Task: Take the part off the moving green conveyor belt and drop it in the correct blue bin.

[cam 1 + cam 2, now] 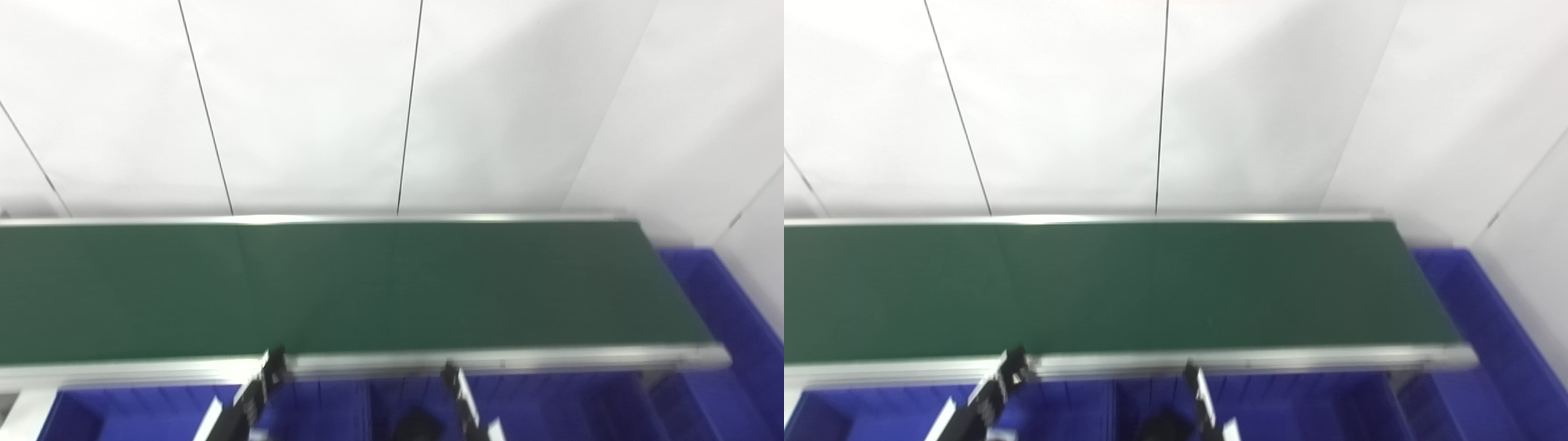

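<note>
Conveyor belt (367,288): bare, no part in view | left hand (260,386), right hand (459,392) over blue bins (551,404): finger state indiscernible | advice: wait for part before reaching.

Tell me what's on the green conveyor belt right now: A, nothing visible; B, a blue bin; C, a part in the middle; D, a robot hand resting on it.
A: the green conveyor belt shows bare from end to end, with the blue bins below and beside it.
</note>
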Controlling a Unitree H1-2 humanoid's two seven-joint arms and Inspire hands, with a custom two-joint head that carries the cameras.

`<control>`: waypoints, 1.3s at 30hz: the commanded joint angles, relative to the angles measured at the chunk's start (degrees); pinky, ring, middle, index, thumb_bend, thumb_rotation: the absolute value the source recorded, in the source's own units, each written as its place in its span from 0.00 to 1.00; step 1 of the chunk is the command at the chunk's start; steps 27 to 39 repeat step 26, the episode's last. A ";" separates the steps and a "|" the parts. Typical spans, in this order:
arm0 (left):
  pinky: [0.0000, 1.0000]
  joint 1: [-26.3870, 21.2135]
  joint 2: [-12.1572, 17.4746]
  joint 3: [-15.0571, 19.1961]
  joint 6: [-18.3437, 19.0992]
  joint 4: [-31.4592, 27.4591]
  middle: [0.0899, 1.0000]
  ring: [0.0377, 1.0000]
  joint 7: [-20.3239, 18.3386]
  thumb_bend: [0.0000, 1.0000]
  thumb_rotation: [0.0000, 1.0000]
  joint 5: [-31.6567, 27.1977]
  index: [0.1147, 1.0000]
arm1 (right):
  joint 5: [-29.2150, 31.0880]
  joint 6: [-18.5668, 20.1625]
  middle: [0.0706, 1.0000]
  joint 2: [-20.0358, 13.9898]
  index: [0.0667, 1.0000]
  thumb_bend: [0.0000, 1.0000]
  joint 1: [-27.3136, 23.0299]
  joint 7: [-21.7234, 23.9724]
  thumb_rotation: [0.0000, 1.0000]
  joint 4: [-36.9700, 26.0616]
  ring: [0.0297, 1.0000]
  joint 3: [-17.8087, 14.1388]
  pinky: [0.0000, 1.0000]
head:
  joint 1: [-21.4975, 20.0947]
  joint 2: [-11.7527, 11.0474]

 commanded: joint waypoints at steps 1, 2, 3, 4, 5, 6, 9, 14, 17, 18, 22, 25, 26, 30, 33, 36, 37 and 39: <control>0.99 -0.26 -0.30 -1.28 -1.82 -2.64 1.00 1.00 1.73 0.90 0.92 0.56 0.98 | 0.12 -2.80 0.96 -0.32 1.00 0.77 0.36 2.51 0.75 -3.13 0.94 -1.67 0.96 | 1.09 1.25; 1.00 -0.28 -0.33 -1.74 -1.82 -2.83 1.00 1.00 2.14 0.92 0.95 0.58 0.98 | 0.29 -2.80 0.95 -0.26 1.00 0.77 0.59 3.42 0.74 -3.68 0.93 -2.38 0.95 | 1.09 1.25; 1.00 -0.41 -0.46 -2.10 -1.82 -2.94 1.00 1.00 2.43 0.93 0.97 0.45 0.99 | 0.00 -2.78 0.95 -0.16 1.00 0.77 0.88 4.31 0.74 -4.24 0.93 -3.32 0.94 | 1.52 2.28; 1.00 -0.50 -0.49 -2.36 -1.81 -3.01 1.00 1.00 2.66 0.95 0.98 0.35 0.99 | -0.37 -2.77 0.94 -0.01 1.00 0.78 1.12 4.94 0.75 -4.56 0.93 -4.05 0.94 | 1.52 2.28; 1.00 -0.71 -0.63 -2.48 -1.81 -2.97 1.00 1.00 2.94 0.95 0.98 0.17 0.99 | -0.60 -2.76 0.94 0.15 1.00 0.77 1.34 5.57 0.74 -5.02 0.93 -4.73 0.93 | 1.74 2.90; 1.00 -0.86 -0.70 -2.59 -1.81 -2.94 1.00 1.00 3.19 0.96 0.98 0.04 0.99 | -0.76 -2.77 0.94 0.35 1.00 0.77 1.52 6.17 0.74 -5.35 0.92 -5.34 0.93 | 1.74 2.90; 1.00 -1.23 -0.76 -2.85 -1.80 -3.26 1.00 1.00 4.18 0.94 0.99 0.39 0.99 | -0.80 -2.75 0.94 1.21 1.00 0.76 1.82 8.09 0.72 -6.27 0.92 -7.08 0.92 | 1.95 4.48; 1.00 -1.35 -0.77 -3.24 -1.78 -3.76 1.00 1.00 5.23 0.92 0.98 0.20 0.98 | -0.96 -2.75 0.94 2.48 1.00 0.76 2.31 10.45 0.72 -7.12 0.91 -9.15 0.93 | 2.03 4.92; 1.00 -1.24 -0.71 -3.50 -1.78 -3.90 1.00 1.00 5.89 0.94 0.99 0.51 0.98 | -1.12 -2.75 0.93 2.93 1.00 0.77 2.71 11.74 0.73 -7.18 0.92 -10.00 0.93 | 2.62 4.47; 1.00 -1.14 -0.69 -3.59 -1.78 -3.95 1.00 1.00 6.11 0.94 0.99 0.66 0.98 | -1.52 -2.76 0.93 2.95 1.00 0.77 2.79 11.91 0.73 -7.08 0.92 -10.17 0.94 | 3.12 4.23; 1.00 -0.85 -0.74 -3.92 -1.76 -4.11 1.00 1.00 6.93 0.91 0.98 0.84 0.98 | -1.26 -2.79 0.94 3.19 1.00 0.77 3.05 12.45 0.74 -7.07 0.92 -10.69 0.93 | 4.53 3.82; 1.00 -0.67 -0.93 -4.13 -1.76 -4.18 0.99 1.00 7.63 0.90 0.98 1.11 0.98 | -0.95 -2.80 0.93 3.12 1.00 0.75 3.14 12.64 0.71 -7.08 0.92 -10.84 0.92 | 5.55 3.48; 1.00 -0.64 -0.97 -4.25 -1.78 -4.16 1.00 1.00 7.90 0.89 0.97 1.13 0.98 | -0.90 -2.80 0.93 3.09 1.00 0.75 3.16 12.68 0.71 -6.98 0.91 -10.89 0.92 | 5.85 3.27; 1.00 -0.64 -0.97 -4.25 -1.78 -4.16 1.00 1.00 7.90 0.89 0.97 1.13 0.98 | -0.90 -2.80 0.93 3.09 1.00 0.75 3.16 12.68 0.71 -6.98 0.91 -10.89 0.92 | 5.85 3.27; 1.00 -0.64 -0.97 -4.25 -1.78 -4.16 1.00 1.00 7.90 0.89 0.97 1.13 0.98 | -0.90 -2.80 0.93 3.09 1.00 0.75 3.16 12.68 0.71 -6.98 0.91 -10.89 0.92 | 5.85 3.27; 1.00 -0.64 -0.97 -4.25 -1.78 -4.16 1.00 1.00 7.90 0.89 0.97 1.13 0.98 | -0.90 -2.80 0.93 3.09 1.00 0.75 3.16 12.68 0.71 -6.98 0.91 -10.89 0.92 | 5.85 3.27; 1.00 -0.64 -0.97 -4.25 -1.78 -4.16 1.00 1.00 7.90 0.89 0.97 1.13 0.98 | -0.90 -2.80 0.93 3.09 1.00 0.75 3.16 12.68 0.71 -6.98 0.91 -10.89 0.92 | 5.85 3.27; 1.00 -0.64 -0.97 -4.25 -1.78 -4.16 1.00 1.00 7.90 0.89 0.97 1.13 0.98 | -0.90 -2.80 0.93 3.09 1.00 0.75 3.16 12.68 0.71 -6.98 0.91 -10.89 0.92 | 5.85 3.27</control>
